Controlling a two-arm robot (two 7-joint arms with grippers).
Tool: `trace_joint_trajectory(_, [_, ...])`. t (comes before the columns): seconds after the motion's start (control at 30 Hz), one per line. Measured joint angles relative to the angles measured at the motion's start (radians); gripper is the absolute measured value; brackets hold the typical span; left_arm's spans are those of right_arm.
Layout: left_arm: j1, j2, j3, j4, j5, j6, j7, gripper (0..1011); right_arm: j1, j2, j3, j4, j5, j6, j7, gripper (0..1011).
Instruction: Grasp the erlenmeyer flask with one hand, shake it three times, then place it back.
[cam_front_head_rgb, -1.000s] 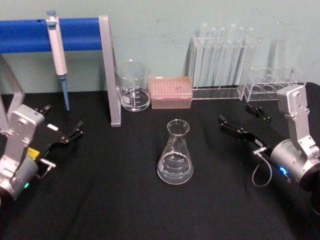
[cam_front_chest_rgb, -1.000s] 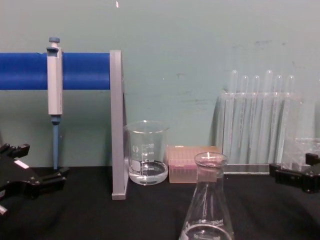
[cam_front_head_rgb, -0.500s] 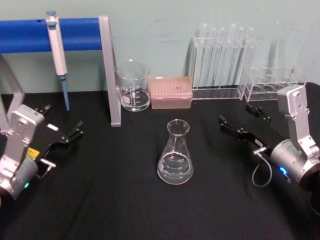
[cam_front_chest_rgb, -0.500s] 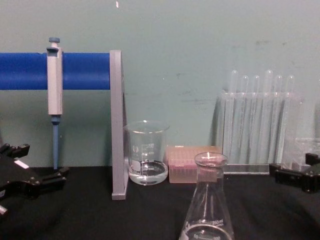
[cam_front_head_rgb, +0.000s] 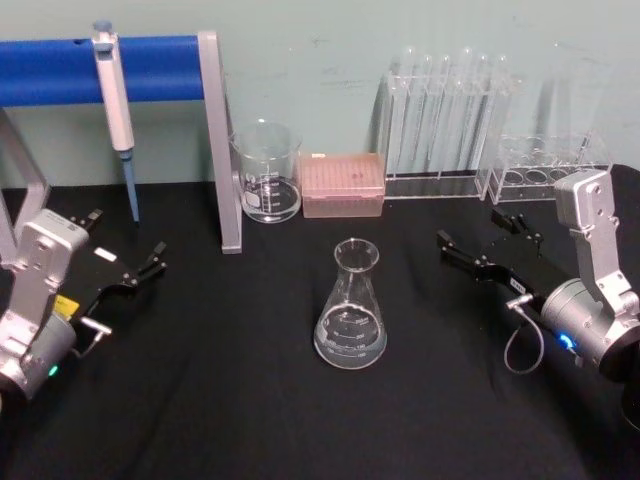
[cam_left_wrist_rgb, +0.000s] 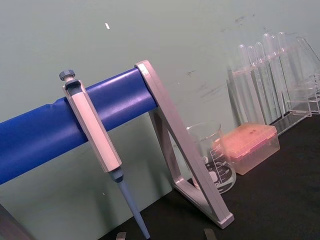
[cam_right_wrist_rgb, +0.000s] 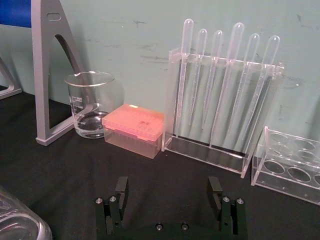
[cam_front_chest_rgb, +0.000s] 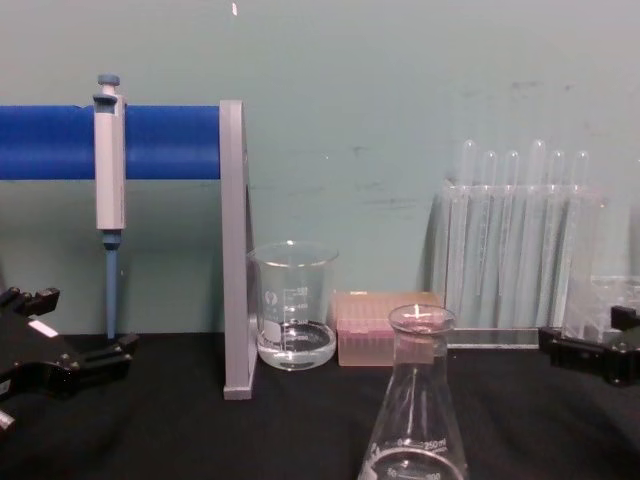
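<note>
Right gripper (cam_front_head_rgb: 482, 245), black w/ two slim fingers on a silver arm, sits low over the black tabletop (cam_front_head_rgb: 200, 400) at approx 3 o'clock from the clear glass conical erlenmeyer flask (cam_front_head_rgb: 351, 318), well apart from it. Its fingers (cam_right_wrist_rgb: 121, 190) are spread wide w/ nothing between them, pointing toward the back wall; wrist view shows bare cloth in the gap. Left gripper (cam_front_head_rgb: 125, 270), also black on a silver arm, rests at approx 9 o'clock from the flask, well apart, fingers parted and empty, pointing toward 1 o'clock.

The flask stands upright near the table's centre, untouched by either gripper. In the chest view its narrow neck and flared rim (cam_front_chest_rgb: 420, 320) rise in the foreground, white graduations low on the cone; a shallow layer of clear liquid seems to sit in the wide base.

At approx 11 o'clock from the flask stands a straight-sided clear glass beaker (cam_front_head_rgb: 266, 172), upright, w/ a little clear liquid at the bottom, just beside a grey metal stand leg (cam_front_head_rgb: 222, 150). Right of the beaker is a pink translucent tip box (cam_front_head_rgb: 343, 184), lid shut. At approx 1 o'clock, a clear acrylic rack (cam_front_head_rgb: 448, 130) holds long thin tubes upright, contents not discernible. A second, lower clear rack (cam_front_head_rgb: 545, 165) w/ round holes stands right of it. A grey-and-blue pipette (cam_front_head_rgb: 115, 110) hangs on the blue horizontal bar (cam_front_head_rgb: 60, 70) at far 10 o'clock.
</note>
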Motion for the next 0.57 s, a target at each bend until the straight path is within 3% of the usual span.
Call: trace_joint_trajectory(0.57, [0.000,0.000,0.000,0.000,0.000,0.000,0.000,1001,0.000,0.000,0.000,0.000,0.000,0.000,0.000,1000])
